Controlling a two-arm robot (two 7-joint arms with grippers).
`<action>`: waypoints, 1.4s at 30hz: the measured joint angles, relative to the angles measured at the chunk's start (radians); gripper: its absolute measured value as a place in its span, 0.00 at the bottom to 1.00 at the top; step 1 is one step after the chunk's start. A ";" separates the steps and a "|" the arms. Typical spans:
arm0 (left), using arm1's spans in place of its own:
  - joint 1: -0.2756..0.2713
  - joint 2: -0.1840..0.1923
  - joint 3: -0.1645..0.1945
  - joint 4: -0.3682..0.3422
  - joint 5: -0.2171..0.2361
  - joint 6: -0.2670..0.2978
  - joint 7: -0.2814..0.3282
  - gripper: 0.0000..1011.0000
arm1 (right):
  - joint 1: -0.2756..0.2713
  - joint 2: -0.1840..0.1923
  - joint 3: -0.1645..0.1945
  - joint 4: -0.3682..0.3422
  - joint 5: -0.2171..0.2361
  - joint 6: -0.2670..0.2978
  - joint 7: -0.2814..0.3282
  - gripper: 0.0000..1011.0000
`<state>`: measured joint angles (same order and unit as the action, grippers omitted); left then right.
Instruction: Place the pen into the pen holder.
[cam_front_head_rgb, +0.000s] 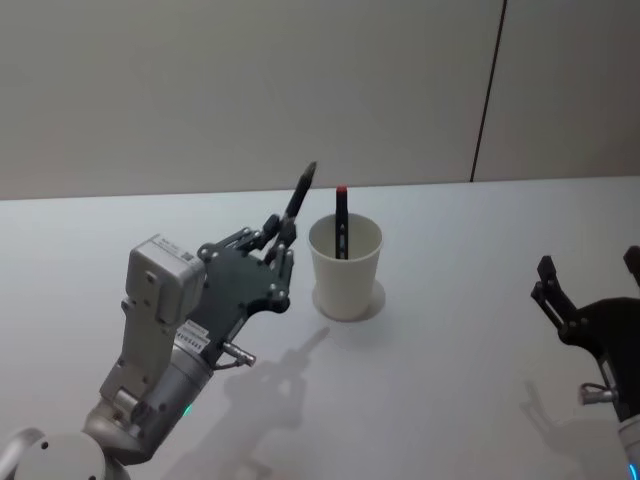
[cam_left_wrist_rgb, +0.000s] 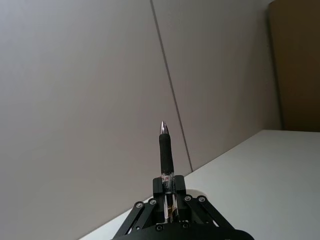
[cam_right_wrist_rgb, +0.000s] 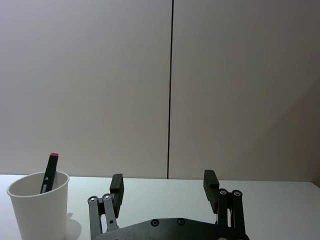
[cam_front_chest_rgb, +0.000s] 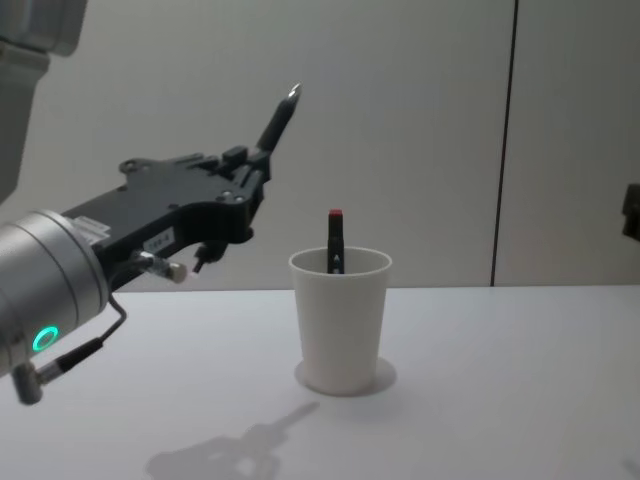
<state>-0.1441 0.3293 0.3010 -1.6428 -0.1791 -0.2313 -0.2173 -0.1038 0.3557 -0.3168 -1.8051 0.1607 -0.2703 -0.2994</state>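
A black pen (cam_front_head_rgb: 300, 195) with a silver tip is clamped in my left gripper (cam_front_head_rgb: 280, 238), which is shut on its lower end. The pen (cam_front_chest_rgb: 276, 118) points up and tilts toward the cup, held in the air to the left of and higher than the rim. In the left wrist view the pen (cam_left_wrist_rgb: 165, 150) rises from between the fingers (cam_left_wrist_rgb: 159, 187). The pen holder (cam_front_head_rgb: 345, 272), a white paper cup, stands upright mid-table with a black marker (cam_front_head_rgb: 341, 218) with a red cap inside. My right gripper (cam_front_head_rgb: 590, 275) hovers open at the right, nothing in it.
The white table (cam_front_head_rgb: 450, 380) runs back to a plain beige wall with a dark vertical seam (cam_front_head_rgb: 488, 90). The cup (cam_front_chest_rgb: 340, 320) and its marker (cam_front_chest_rgb: 335, 240) also show from the side, and the cup (cam_right_wrist_rgb: 40, 210) in the right wrist view.
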 joint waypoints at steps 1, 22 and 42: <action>-0.005 -0.001 0.000 0.008 -0.001 -0.015 -0.015 0.14 | 0.000 0.000 0.000 0.000 0.000 0.000 0.000 0.99; -0.147 -0.031 0.000 0.213 -0.039 -0.306 -0.423 0.14 | 0.000 0.000 0.000 0.000 0.000 0.000 0.000 0.99; -0.286 -0.071 0.018 0.404 -0.079 -0.495 -0.750 0.14 | -0.001 -0.001 0.003 -0.001 0.004 -0.001 0.013 0.99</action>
<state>-0.4303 0.2582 0.3187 -1.2387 -0.2581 -0.7260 -0.9668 -0.1052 0.3550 -0.3142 -1.8059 0.1643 -0.2714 -0.2864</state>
